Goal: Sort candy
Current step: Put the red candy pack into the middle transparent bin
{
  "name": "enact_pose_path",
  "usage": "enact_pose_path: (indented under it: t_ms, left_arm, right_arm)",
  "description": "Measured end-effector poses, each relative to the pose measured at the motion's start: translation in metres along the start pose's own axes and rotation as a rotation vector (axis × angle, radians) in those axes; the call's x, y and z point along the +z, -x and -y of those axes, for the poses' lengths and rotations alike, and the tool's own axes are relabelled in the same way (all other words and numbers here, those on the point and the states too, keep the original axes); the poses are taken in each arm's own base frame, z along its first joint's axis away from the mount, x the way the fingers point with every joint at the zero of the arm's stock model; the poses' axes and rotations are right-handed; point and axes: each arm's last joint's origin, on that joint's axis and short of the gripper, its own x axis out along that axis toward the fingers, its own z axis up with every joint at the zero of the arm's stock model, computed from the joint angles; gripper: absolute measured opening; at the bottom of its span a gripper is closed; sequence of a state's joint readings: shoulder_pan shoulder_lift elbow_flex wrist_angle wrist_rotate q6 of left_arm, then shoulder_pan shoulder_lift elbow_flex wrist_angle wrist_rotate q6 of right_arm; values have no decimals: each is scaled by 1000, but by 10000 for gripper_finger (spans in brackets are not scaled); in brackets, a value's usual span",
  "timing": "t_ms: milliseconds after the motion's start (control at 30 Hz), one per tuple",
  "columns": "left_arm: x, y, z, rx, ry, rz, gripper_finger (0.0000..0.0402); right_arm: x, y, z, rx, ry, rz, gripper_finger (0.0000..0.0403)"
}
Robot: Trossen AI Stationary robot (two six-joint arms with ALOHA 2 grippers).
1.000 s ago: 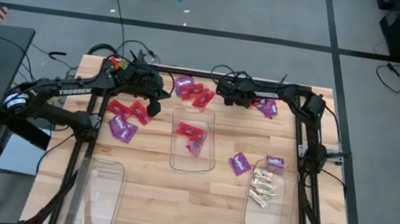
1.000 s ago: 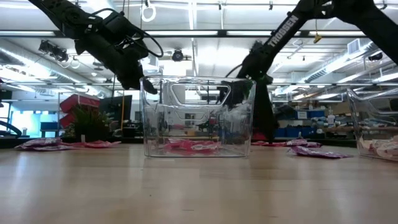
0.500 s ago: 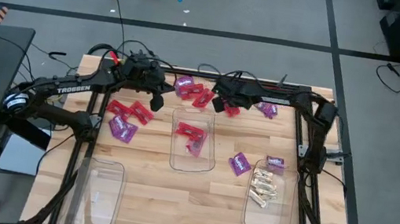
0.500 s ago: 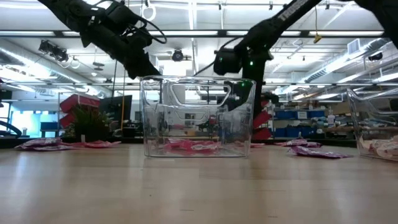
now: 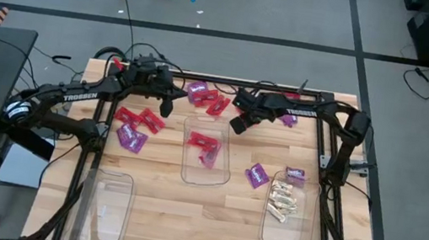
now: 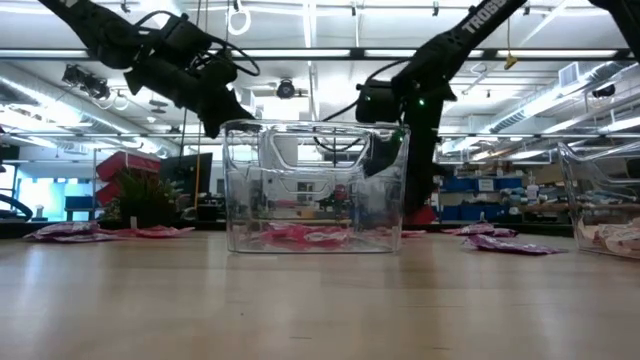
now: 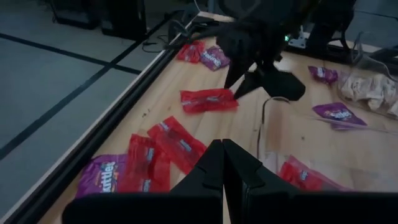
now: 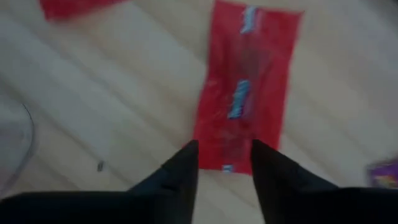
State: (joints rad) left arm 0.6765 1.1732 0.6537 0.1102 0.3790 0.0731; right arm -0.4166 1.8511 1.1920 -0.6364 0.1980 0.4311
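Note:
Red candy packets (image 5: 140, 117) and purple ones (image 5: 257, 176) lie loose on the wooden table. The middle clear bin (image 5: 222, 172) holds red packets (image 5: 203, 141). The right bin (image 5: 304, 235) holds cream pieces (image 5: 282, 202). My right gripper (image 5: 239, 124) hangs open at the middle bin's far rim. In its wrist view one red packet (image 8: 245, 87) lies lengthwise ahead of the fingers, its near end between the fingertips. My left gripper (image 5: 167, 107) is shut on nothing, in the air beside the bin's far left corner. My right gripper stands with its open fingers (image 8: 183, 165) on either side of the red packet's near end (image 8: 233, 155). I cannot tell whether they touch it. The packet shows flat against the wood, lying along the fingers.
An empty clear bin (image 5: 103, 210) stands at the near left. More red and purple packets (image 5: 205, 97) lie along the far edge between the arms. Bare wood stretches along the near edge between the bins. The metal frame (image 5: 337, 155) borders the table.
My right gripper has stayed low over the table at the far side with a red packet lying flat below it. It has moved toward the near edge up to the middle bin's far rim, and its fingers have opened. The packet now shows lower behind the bin.

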Motion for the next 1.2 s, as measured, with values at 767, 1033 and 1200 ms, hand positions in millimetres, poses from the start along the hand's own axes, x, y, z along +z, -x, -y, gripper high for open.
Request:
enact_pose_path:
  t_ms: [767, 1033, 1200]
  left_arm:
    - [0, 0, 0, 5, 6, -2, 0]
    - [4, 2, -7, 41, -3, 50, 0]
    - [6, 5, -11, 26, 19, 72, 0]
  right_arm:
    - [-23, -19, 18, 28, 33, 137, 12]
    - [-20, 68, 22, 162, 32, 366, 3]
    - [-27, 108, -11, 425, 161, 536, 1]
